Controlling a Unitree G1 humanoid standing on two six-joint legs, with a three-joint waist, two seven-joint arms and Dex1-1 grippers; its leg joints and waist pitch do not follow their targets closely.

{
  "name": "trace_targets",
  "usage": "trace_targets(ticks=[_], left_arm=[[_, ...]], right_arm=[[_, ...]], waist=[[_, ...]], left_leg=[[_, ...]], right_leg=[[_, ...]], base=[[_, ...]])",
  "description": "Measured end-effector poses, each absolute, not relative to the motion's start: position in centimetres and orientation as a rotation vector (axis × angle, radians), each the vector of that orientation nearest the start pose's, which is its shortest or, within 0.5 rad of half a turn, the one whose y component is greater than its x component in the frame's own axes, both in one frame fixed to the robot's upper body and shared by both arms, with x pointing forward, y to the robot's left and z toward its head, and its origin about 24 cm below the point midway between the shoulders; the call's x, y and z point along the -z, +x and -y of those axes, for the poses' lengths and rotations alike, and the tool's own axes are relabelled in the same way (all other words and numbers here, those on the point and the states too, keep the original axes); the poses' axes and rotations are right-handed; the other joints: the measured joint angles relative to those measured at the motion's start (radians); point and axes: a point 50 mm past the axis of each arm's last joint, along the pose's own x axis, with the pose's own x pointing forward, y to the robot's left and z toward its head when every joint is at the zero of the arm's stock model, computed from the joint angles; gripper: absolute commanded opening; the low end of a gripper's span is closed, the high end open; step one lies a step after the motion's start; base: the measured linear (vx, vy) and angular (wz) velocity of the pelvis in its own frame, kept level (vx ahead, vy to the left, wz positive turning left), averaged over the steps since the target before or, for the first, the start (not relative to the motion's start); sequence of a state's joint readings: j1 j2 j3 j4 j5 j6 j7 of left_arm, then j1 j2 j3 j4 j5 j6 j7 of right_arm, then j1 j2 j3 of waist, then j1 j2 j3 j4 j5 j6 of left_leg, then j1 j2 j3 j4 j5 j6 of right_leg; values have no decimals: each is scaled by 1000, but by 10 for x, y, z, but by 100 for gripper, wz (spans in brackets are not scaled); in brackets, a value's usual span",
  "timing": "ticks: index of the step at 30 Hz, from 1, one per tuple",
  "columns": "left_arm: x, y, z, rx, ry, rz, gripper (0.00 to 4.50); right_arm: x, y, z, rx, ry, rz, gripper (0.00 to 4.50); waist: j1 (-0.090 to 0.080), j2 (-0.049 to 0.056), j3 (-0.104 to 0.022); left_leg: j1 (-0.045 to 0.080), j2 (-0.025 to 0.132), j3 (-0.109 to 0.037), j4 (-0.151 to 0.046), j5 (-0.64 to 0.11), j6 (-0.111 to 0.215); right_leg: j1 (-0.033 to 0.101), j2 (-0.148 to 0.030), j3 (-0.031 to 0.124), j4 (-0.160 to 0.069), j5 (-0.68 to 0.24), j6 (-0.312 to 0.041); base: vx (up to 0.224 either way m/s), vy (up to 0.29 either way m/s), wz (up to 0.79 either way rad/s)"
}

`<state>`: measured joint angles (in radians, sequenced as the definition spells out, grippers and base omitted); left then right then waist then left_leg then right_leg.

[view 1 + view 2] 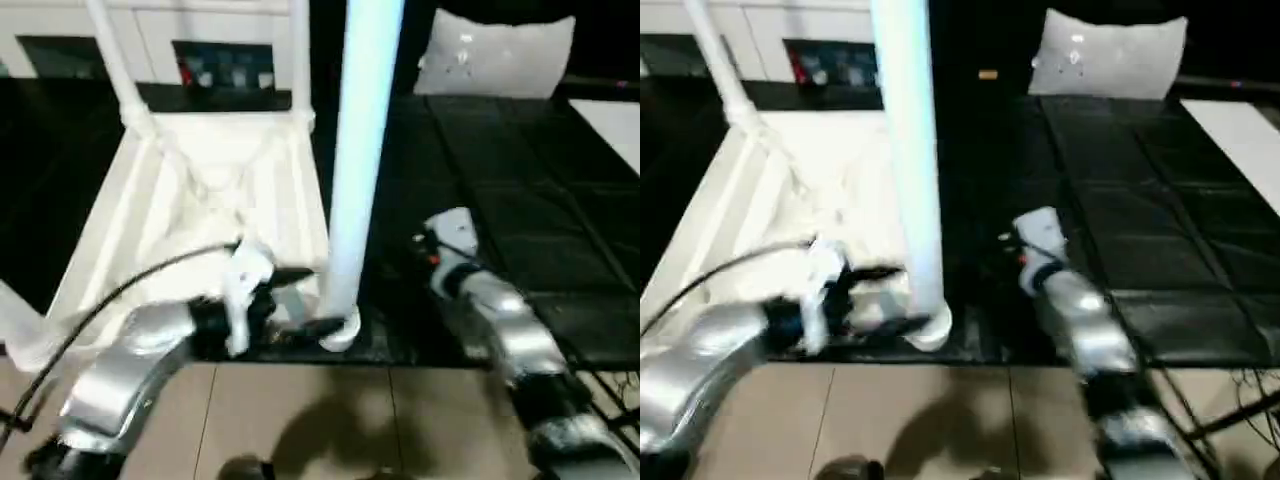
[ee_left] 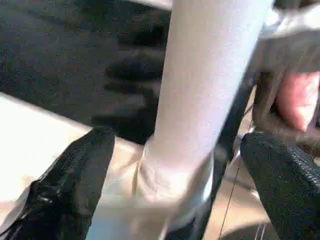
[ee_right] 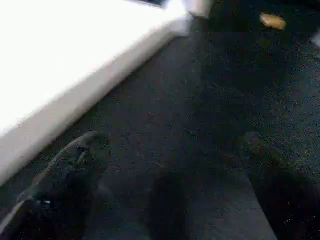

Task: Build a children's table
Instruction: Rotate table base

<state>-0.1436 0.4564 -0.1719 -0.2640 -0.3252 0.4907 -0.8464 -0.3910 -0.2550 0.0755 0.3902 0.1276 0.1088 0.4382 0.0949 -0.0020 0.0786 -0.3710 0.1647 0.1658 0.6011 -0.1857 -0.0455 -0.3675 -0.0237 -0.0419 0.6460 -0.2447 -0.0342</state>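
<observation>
Plainly the biggest thing is the black mat-covered workbench (image 1: 520, 200), and on it, toward the robot's left, lies the children's table (image 1: 215, 195), upside down, its ribbed underside facing up; it looks like moulded white plastic, so I judge it light, stiff and rather slick, likely to slide on the mat if pushed sideways; two far legs (image 1: 118, 60) rise from its back corners, and the near leg (image 1: 362, 120) stands upright in the corner socket (image 1: 340, 330) closest to the robot's right; a long tapered tube like that would lever hard on its thread, so the sensible place to hold is low, just above the socket, turning about its own axis; next in size, the left gripper (image 2: 175, 190) stands wide apart, one finger on each side of that leg's base, holding nothing; the right gripper (image 3: 165, 200) hangs wide open over bare mat beside the tabletop's edge, empty too; a grey cushion-like object (image 1: 495, 55) sits at the far side; no brand, label or writing is legible anywhere.
</observation>
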Motion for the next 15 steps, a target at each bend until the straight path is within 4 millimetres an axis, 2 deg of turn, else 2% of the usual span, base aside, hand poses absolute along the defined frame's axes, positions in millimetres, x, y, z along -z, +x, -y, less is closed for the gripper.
trace_targets(ticks=[3,4,8,15], left_arm=[[-88,242,-137,1086,143,-254,407],[-87,241,-141,1092,170,-269,374],[-81,245,-159,1106,310,-358,357],[-77,253,-162,1197,396,-426,296]], right_arm=[[-61,307,145,-617,-106,-128,450],[-64,301,145,-654,-107,-123,450],[-75,276,157,-801,-163,-155,450],[-79,253,166,-964,-224,-231,450]], waist=[[-1,0,0],[1,-1,0],[9,-1,0],[17,0,0]], left_leg=[[1,0,2,0,0,0],[1,0,2,0,0,0],[2,0,2,-1,0,0],[1,0,3,-1,0,1]], right_leg=[[1,0,1,0,1,1],[1,-1,1,0,1,1],[1,-1,1,-1,0,3],[1,-1,1,-1,0,3]], base=[[0,0,0],[0,0,0],[0,0,0],[0,0,0]])
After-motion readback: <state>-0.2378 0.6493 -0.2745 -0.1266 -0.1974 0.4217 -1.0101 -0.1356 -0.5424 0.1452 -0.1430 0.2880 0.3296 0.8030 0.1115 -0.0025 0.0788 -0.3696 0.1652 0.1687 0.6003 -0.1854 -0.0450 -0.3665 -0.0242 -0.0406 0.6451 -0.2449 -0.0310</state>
